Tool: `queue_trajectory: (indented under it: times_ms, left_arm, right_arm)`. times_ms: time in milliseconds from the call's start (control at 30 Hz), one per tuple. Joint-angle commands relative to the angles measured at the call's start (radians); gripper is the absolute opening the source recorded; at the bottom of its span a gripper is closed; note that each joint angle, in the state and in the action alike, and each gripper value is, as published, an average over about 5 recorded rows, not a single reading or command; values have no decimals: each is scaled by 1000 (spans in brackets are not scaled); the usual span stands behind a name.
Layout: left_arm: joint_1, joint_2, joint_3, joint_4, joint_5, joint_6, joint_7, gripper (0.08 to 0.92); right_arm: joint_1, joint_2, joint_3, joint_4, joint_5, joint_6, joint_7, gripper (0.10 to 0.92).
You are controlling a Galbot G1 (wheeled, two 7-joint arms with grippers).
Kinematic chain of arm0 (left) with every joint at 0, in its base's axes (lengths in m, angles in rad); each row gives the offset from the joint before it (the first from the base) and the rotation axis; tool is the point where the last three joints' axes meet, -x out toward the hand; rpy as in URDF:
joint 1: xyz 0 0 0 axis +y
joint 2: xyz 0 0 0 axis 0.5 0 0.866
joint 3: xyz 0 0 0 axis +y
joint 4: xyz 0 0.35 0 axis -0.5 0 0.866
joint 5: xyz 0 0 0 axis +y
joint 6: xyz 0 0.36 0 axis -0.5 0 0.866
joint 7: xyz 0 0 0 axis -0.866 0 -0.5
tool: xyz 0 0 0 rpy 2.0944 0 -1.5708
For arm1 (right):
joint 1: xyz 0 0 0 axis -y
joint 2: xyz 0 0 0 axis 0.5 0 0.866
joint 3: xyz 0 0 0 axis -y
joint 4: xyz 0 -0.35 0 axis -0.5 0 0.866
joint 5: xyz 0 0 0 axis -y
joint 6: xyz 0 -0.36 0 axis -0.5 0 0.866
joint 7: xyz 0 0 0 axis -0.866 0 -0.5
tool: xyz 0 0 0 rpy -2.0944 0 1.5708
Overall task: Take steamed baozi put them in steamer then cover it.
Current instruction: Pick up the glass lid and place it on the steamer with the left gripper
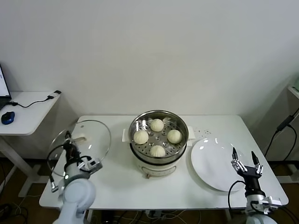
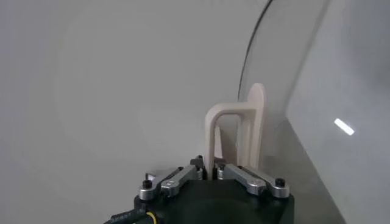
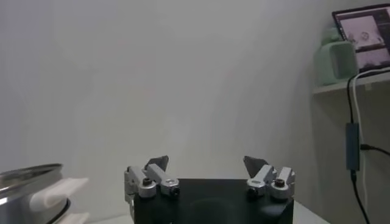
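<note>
Nearest the robot, at the front right corner of the white counter [image 1: 117,186], the right end effector [image 1: 244,161] stands parked with its jaws spread wide and nothing between them, just in front of the flat round white plate [image 1: 212,163] that lies to the right of the steamer.

On the other side, the left end effector [image 1: 68,140] is shut tight on the white rectangular handle [image 2: 234,137] of the round clear glass cover with a metal rim [image 1: 81,147]. The cover is held up off the counter, tilted with its face turned roughly toward the robot, well to the left of the steamer and a little nearer the robot than it is.

At mid-counter stands the steamer [image 1: 159,135], a round shiny steel basket with a perforated floor on a white electric pot base. All four small cream-white dome-shaped steamed baozi [image 1: 158,150] already sit inside it, apart from one another in a loose diamond.

By my reading, only the covering is left. The steamer lies to the right of the left end effector, so that arm, already holding the cover, is the one to carry it across. The tilted disc must be brought level, rim over rim, before it goes down.
</note>
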Motion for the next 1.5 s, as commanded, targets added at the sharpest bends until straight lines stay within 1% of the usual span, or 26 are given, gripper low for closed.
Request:
queue_trajectory:
  times_ms: [33,267,433,767,1033,1300,1500]
  left_arm:
    - [-233,-139,299,-42,145,96,183,164]
    - [-385,-234,434,104,144,96,207,164]
    - [-428,-276,492,183,120,96,181,164]
    - [-471,-279,559,314,109,96,136,164]
    - [-460,-279,564,366,155,96,115,164]
    - [-440,-279,571,375,166,96,126,164]
    - [-429,-279,571,364,230,96,191,164]
  right_arm:
    - [-39,19,9,30,-34,-12,2,823]
    - [-56,28,19,25,-51,-14,6,823]
    - [-52,28,1,-2,-65,-11,10,823]
    - [-34,37,-1,-7,-85,-23,12,823]
    - [-28,44,0,-17,-88,-19,12,823]
    - [-17,46,0,-22,-94,-19,11,823]
    - [-16,40,3,-29,-92,-16,10,823]
